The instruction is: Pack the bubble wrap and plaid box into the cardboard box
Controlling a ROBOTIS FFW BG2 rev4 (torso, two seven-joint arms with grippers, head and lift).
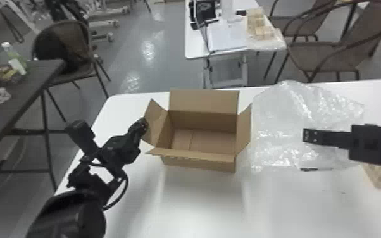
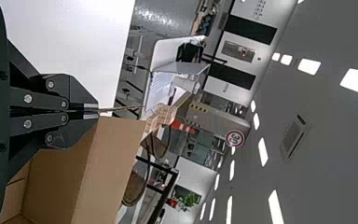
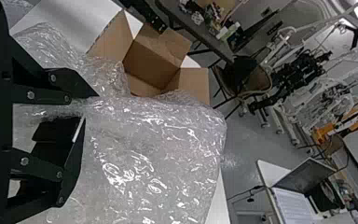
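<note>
One flap [image 1: 158, 121]: clamped by your left gripper [image 2: 98, 110]; hold it outward.
Bubble wrap [image 1: 278, 126]: your right gripper [image 3: 91, 108] is over it, jaws apart; pinch a deep fold before lifting.

Left arm [image 1: 82, 205] in from head view's bottom edge, angled up and rightward; left end effector [image 1: 142, 124] has 2 fingers [image 2: 81, 99] together. Right arm [image 1: 370, 144] in from right edge, roughly level; right end effector [image 1: 308, 136] points left, 2 fingers [image 3: 74, 84] parted.
</note>
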